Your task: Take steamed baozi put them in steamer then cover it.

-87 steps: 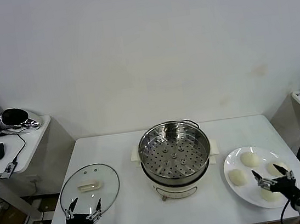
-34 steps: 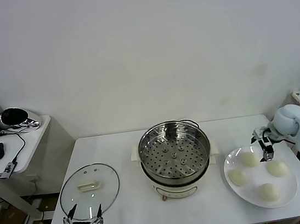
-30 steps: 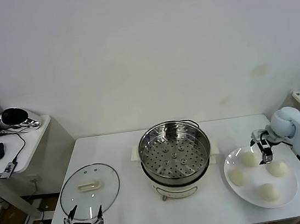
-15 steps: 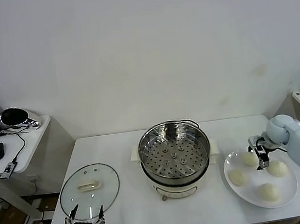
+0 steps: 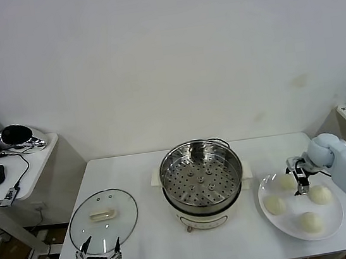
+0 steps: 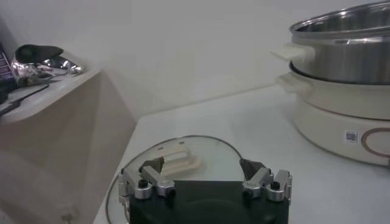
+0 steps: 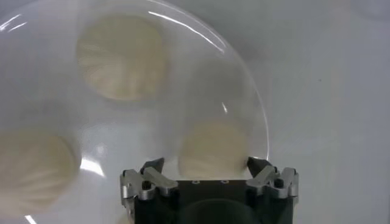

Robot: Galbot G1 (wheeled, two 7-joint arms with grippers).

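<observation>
While left pincer (image 5: 98, 252) idles, baozi (image 7: 214, 148) sits between right pincer (image 7: 209, 175) fingers (spread).

Steamer (image 5: 202, 183) at table (image 5: 133, 166) centre. Cover (image 5: 103, 219) flat on the table to its left, near the front edge; left gripper (image 5: 98, 252) just in front of the cover, at the table's front edge. Plate (image 5: 269, 218) right of the steamer, holding four baozi (image 5: 273, 204). Right gripper (image 5: 298, 177) over the plate's rear part, fingers spread either side of the rear baozi (image 7: 213, 148). Side desk (image 5: 28, 164) far left, apart from the table.
</observation>
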